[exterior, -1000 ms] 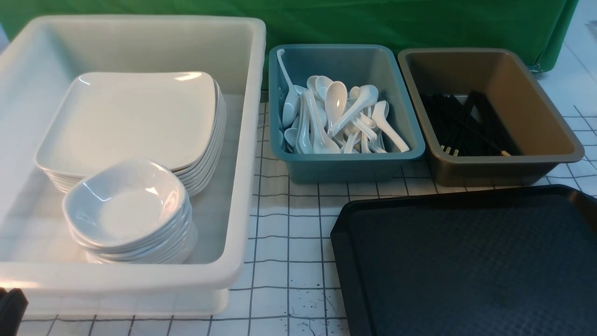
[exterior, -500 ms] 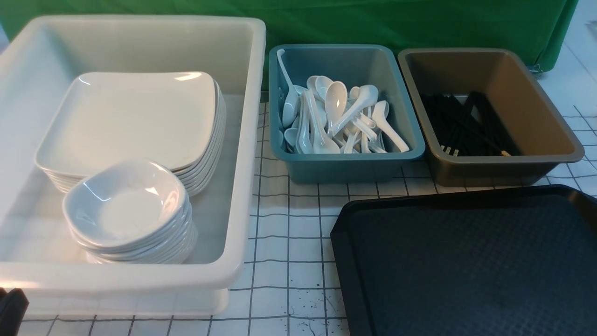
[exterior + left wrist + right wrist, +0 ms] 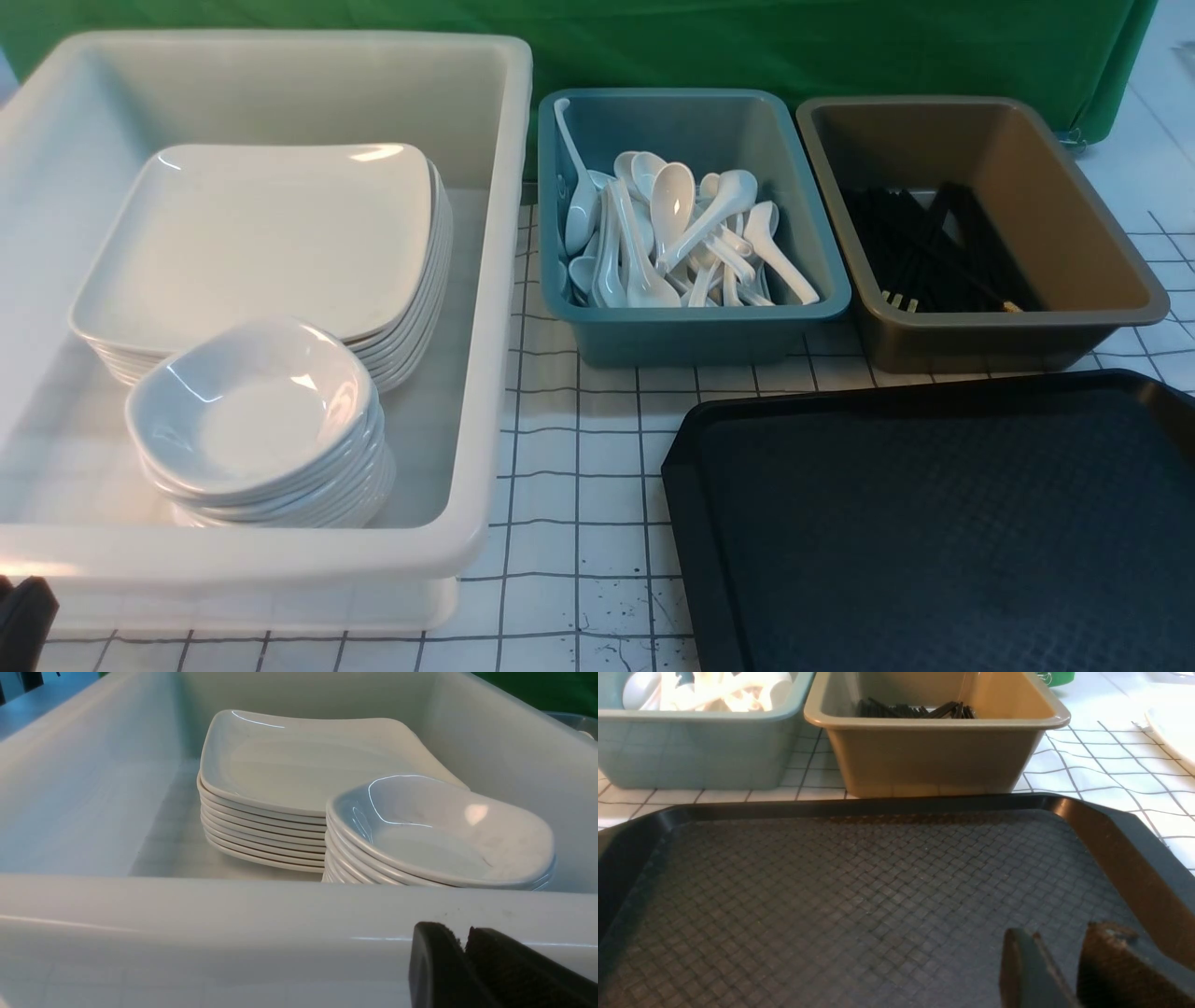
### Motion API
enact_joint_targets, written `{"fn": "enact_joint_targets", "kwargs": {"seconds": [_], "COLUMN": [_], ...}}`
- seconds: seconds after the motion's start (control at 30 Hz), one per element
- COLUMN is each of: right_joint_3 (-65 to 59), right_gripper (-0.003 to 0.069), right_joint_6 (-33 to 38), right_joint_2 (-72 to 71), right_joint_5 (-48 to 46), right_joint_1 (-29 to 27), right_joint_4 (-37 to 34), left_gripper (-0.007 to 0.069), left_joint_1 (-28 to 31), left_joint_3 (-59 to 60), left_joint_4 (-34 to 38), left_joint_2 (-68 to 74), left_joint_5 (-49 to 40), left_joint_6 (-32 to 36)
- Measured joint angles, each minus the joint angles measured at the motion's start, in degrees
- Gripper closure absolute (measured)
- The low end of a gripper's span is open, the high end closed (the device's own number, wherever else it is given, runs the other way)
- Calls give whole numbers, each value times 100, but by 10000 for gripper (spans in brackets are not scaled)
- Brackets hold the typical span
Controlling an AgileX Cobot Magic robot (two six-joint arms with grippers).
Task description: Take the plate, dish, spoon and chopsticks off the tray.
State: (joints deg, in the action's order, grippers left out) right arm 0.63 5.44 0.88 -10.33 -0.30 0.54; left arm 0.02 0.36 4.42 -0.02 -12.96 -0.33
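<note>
Black basket-weave-textured tray (image 3: 859, 891), seemingly plastic.

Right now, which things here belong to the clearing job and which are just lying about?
Job:
tray, bare
plates, stacked in the white tub
dishes, same tub
spoons, teal tub
chopsticks, brown tub

Lying about:
green cloth
gridded table cover

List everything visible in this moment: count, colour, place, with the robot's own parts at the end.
white tub: one, white, left
plates: one stack, white, in white tub
dishes: one stack, white, in white tub, before the plates
teal tub: one, teal, middle
spoons: many, white, in teal tub
brown tub: one, brown, right
chopsticks: many, black, in brown tub
tray: one, black, bare, near right
left gripper: black, nearly closed, before white tub
right gripper: black, slightly open, over tray
</note>
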Motion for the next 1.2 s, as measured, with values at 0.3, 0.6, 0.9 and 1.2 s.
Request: {"fn": "enact_joint_targets", "kwargs": {"seconds": [0.3, 0.6, 0.9, 1.2], "right_joint_3": [0, 0, 0, 0], "right_gripper": [419, 419, 419, 419], "right_joint_6": [0, 0, 0, 0], "right_joint_2": [0, 0, 0, 0], "right_joint_5": [0, 0, 0, 0], "right_joint_1": [0, 0, 0, 0], "right_joint_4": [0, 0, -1, -1], "left_gripper": [515, 508, 498, 491], "left_joint_1": [0, 0, 0, 0], "left_joint_3": [0, 0, 0, 0], "left_joint_4": [0, 0, 0, 0], "left_joint_2": [0, 0, 0, 0], "left_joint_5": [0, 0, 0, 0], "left_joint_6": [0, 33, 33, 33]}}
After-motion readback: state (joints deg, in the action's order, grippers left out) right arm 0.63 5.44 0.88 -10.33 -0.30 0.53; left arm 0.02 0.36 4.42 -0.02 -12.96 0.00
